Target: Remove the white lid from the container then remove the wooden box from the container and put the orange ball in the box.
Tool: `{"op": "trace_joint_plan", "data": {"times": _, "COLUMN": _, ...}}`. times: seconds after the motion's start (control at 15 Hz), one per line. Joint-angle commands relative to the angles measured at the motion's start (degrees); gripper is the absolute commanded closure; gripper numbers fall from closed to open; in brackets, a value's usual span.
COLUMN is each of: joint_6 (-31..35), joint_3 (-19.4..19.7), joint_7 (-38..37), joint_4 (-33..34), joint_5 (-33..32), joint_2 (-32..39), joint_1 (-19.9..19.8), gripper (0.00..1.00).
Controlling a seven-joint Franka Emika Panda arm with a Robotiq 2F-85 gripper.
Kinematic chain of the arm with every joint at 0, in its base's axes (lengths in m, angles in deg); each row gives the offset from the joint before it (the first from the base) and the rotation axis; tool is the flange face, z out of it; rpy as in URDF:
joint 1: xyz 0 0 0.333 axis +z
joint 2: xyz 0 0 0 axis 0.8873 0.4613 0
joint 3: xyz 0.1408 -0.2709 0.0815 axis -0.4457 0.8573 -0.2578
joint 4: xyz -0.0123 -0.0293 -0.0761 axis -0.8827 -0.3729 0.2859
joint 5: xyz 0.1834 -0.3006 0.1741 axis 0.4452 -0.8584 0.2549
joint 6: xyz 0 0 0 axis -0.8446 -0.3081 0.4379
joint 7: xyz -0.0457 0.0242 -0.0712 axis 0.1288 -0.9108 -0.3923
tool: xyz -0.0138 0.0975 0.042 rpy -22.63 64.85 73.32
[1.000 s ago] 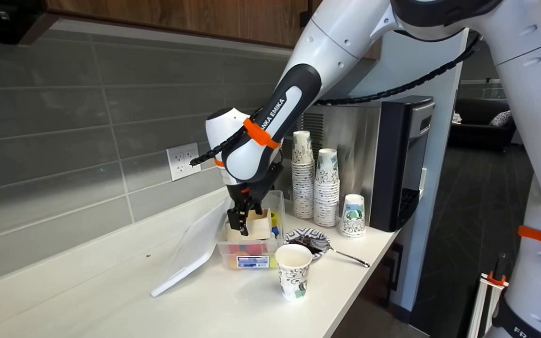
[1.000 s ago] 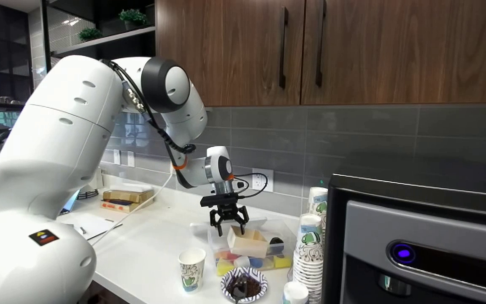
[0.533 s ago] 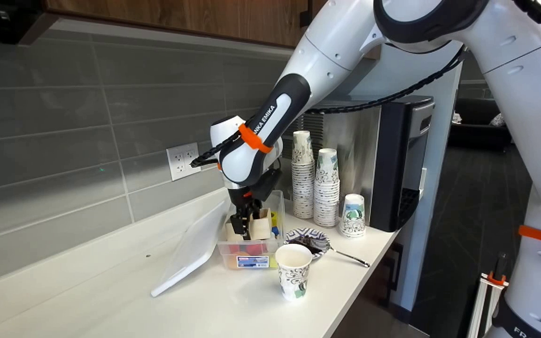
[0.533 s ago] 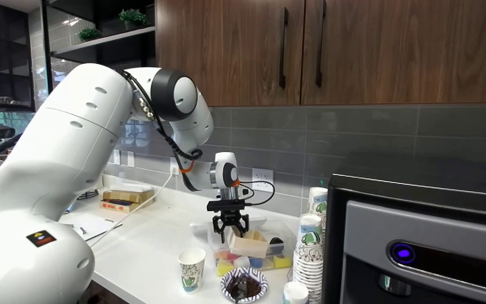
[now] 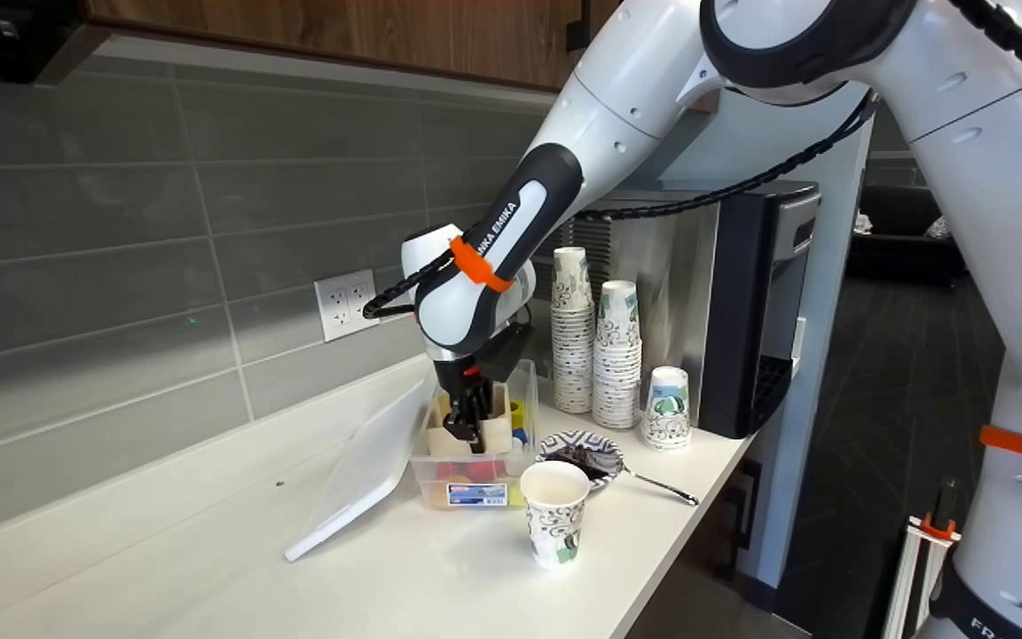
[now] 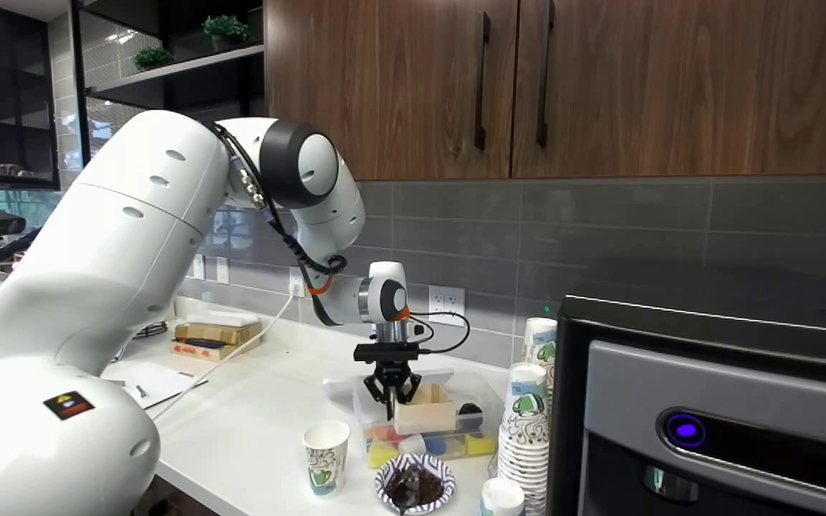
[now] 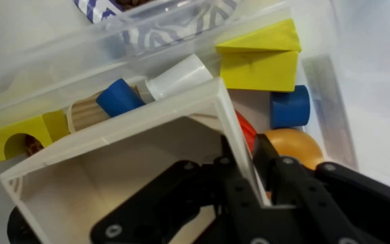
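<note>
Inside the translucent container (image 5: 427, 468) (image 6: 486, 395) sits the pale wooden box (image 5: 498, 435) (image 6: 424, 419) (image 7: 59, 189), its top open. My gripper (image 5: 477, 448) (image 6: 391, 412) (image 7: 243, 144) has one finger inside the box and one outside, closed together on one side wall. The white lid (image 5: 369, 457) is off and leans tilted against the container's side. In the wrist view a rounded orange thing (image 7: 296, 145) lies low in the container beside the outer finger, partly hidden; whether it is the orange ball I cannot tell for sure.
Yellow blocks (image 7: 259, 69), blue pieces (image 7: 289, 106) and a white piece (image 7: 179, 76) surround the box. Near the container stand a paper cup (image 5: 555, 524), a patterned bowl (image 5: 595, 466) with a spoon (image 5: 666, 488), and tall cup stacks (image 5: 617, 373) beside a dispenser (image 5: 750, 311).
My gripper has come down, and its fingers have drawn together around the box's wall. The box has shifted slightly and sits more level. Lid and container have stayed put.
</note>
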Motion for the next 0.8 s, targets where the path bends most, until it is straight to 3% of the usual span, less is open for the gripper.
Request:
{"op": "trace_joint_plan", "data": {"times": 0.0, "joint_6": -1.57, "joint_3": -0.22, "joint_7": 1.76, "joint_4": 0.01, "joint_5": 1.67, "joint_2": -0.97, "joint_1": -0.32, "gripper": 1.00}}
{"op": "trace_joint_plan", "data": {"times": 0.4, "joint_6": -3.51, "joint_3": -0.81, "joint_7": 0.46, "joint_4": -3.74, "joint_5": 1.10, "joint_2": -5.19, "joint_1": 1.07, "gripper": 0.98}}
{"op": "trace_joint_plan", "data": {"times": 0.73, "joint_6": -12.60, "joint_3": 0.28, "joint_7": -14.92, "joint_4": -8.75, "joint_5": -4.08, "joint_2": -13.48, "joint_1": 8.34, "gripper": 0.98}}
